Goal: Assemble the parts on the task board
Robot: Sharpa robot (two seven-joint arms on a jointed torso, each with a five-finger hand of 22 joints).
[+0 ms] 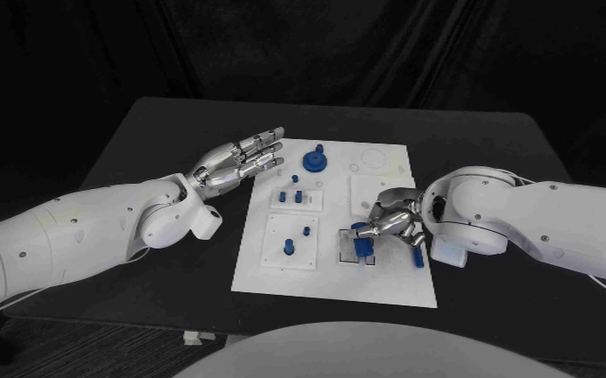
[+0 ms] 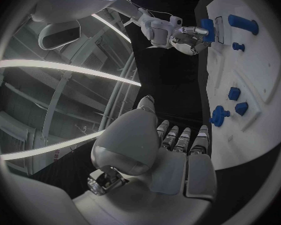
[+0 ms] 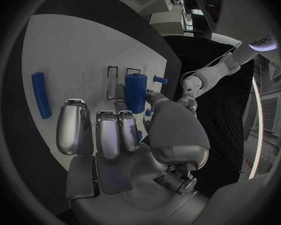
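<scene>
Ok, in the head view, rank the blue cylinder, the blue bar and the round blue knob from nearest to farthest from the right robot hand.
1. Cylinder: held in the right robot hand's fingers.
2. Bar: lying just beside that hand, near the board's right edge.
3. Knob: at the board's far edge, closer to the left robot hand.

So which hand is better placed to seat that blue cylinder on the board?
The right hand: it already holds the blue cylinder over the task board, beside the rectangular slots. The left hand hovers open off the board's far left edge.
</scene>
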